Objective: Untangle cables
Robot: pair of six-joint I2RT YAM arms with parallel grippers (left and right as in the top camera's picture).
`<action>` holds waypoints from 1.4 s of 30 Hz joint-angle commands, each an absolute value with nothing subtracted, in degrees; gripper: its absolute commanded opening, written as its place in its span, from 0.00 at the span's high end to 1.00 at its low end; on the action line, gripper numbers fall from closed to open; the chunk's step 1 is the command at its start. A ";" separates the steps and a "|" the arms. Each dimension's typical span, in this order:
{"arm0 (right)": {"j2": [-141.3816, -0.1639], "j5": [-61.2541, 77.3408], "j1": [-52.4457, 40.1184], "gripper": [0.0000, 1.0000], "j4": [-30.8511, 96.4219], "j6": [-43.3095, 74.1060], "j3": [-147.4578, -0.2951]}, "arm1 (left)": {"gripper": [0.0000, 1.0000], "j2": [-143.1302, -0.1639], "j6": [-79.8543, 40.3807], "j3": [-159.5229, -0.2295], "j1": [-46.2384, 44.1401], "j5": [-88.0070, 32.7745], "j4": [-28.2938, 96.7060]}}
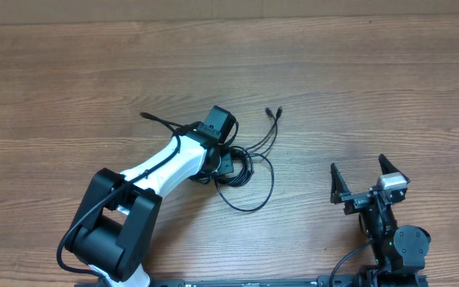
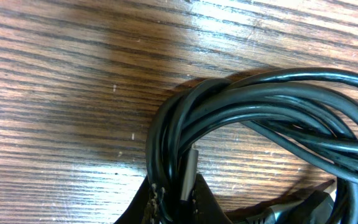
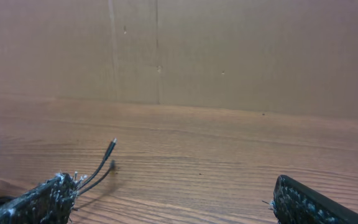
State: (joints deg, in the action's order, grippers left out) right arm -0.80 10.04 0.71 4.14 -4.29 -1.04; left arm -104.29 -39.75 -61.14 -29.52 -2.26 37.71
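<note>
Reaching to the middle of the table (image 1: 70,88), the left gripper (image 1: 226,162) sat on the cables (image 2: 241,106). Its jaws pinched a bunch of the black loops. Two plug ends (image 1: 274,113) poked out toward 1 o'clock from the pile. Well apart, at 4 o'clock, the right gripper (image 1: 362,179) had its jaws wide, holding nothing.

black cables (image 1: 245,171) coiled in a tangle mid-table, two plug ends (image 1: 274,112) splayed outward

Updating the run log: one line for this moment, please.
left end effector: shut on cables | right end effector: open, empty | cables: tangled on table
</note>
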 commanded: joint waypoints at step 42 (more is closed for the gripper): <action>-0.16 9.50 0.71 0.00 3.90 -4.40 -0.45 | 0.96 -93.49 -73.06 -64.45 -29.54 -13.28 47.64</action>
